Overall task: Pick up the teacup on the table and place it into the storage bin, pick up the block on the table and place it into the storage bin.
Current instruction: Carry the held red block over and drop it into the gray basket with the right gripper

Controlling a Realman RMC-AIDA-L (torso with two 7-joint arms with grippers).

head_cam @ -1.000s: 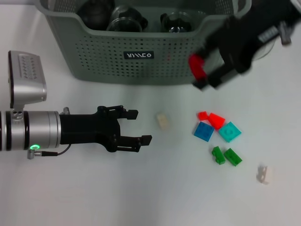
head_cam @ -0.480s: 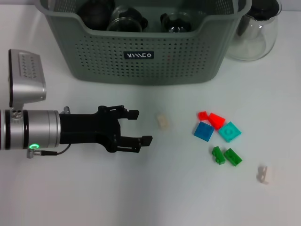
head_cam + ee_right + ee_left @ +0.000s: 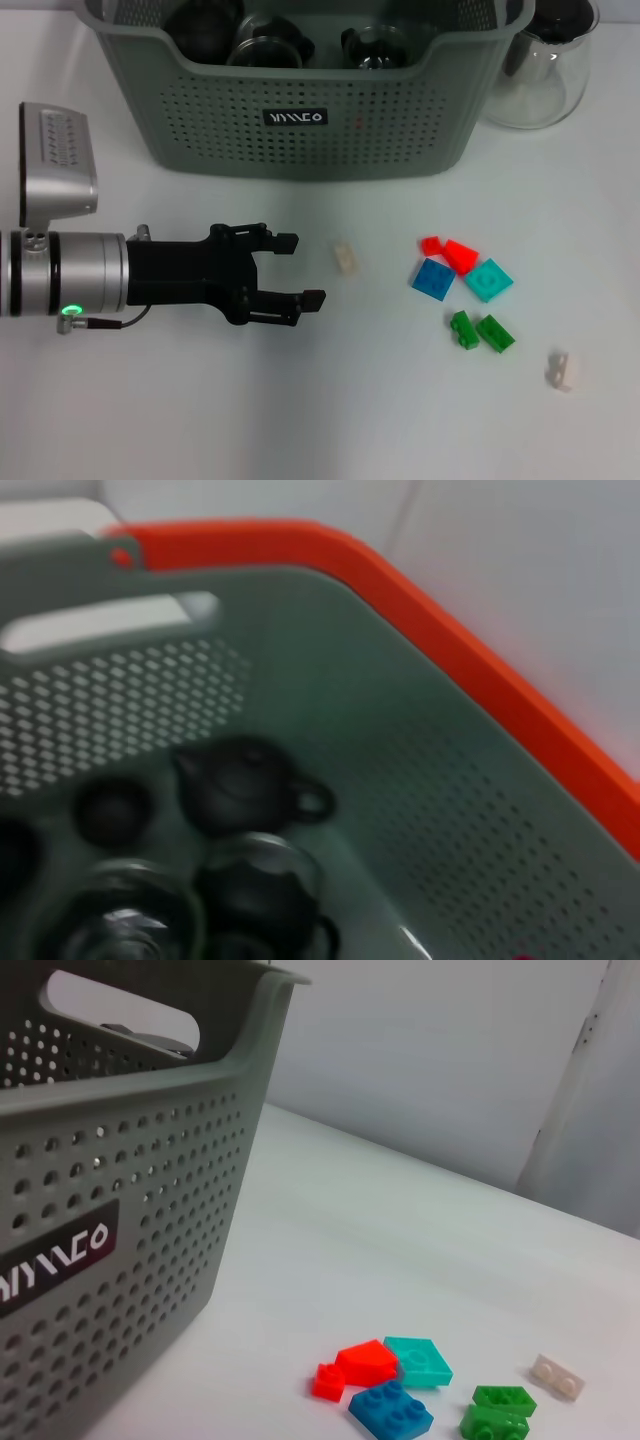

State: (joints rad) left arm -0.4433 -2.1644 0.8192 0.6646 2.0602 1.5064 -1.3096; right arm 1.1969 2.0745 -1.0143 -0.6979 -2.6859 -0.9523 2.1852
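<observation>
1. At the far left of the head view, left gripper [image 3: 290, 270] reaching over the white table [image 3: 330, 420] on a silver-and-black arm; fingers spread apart, nothing between them, pointing toward the blocks.
2. Behind it, at the back of the table, storage bin [image 3: 300, 120]: grey-green, perforated walls, rolled rim, black label [image 3: 295, 117] with white lettering on the near wall. Seen too in the left wrist view [image 3: 120, 1220], with a handle slot near the rim.
3. Inside the bin, dark teapots and glass teaware [image 3: 268, 45]; from the right wrist view, a dark teapot [image 3: 240, 785] with a loop handle and more rounded dark and glass pieces on the floor of the bin. No single teacup told apart for certain among them.
4. Just right of the open fingers, a cream block [image 3: 347, 257], lying alone on the table, apart from the fingertips.
5. Farther right, a cluster of blocks: small red block [image 3: 431, 244] touching a red wedge [image 3: 460, 256], a blue block [image 3: 433, 279] just below, a teal block [image 3: 488, 280] beside them.
6. Near that cluster, toward the robot, two green blocks [image 3: 480, 330] close together.
7. Well apart at the near right, a white block [image 3: 563, 371] on its own.
8. Back right, just beside the bin's corner, a clear glass pot [image 3: 545, 75].
9. Right gripper not seen in the head view; its wrist camera looks down into the bin, with an orange edge [image 3: 450, 660] running past the bin's rim. Fingers not shown, so cannot tell whether apart or together.
</observation>
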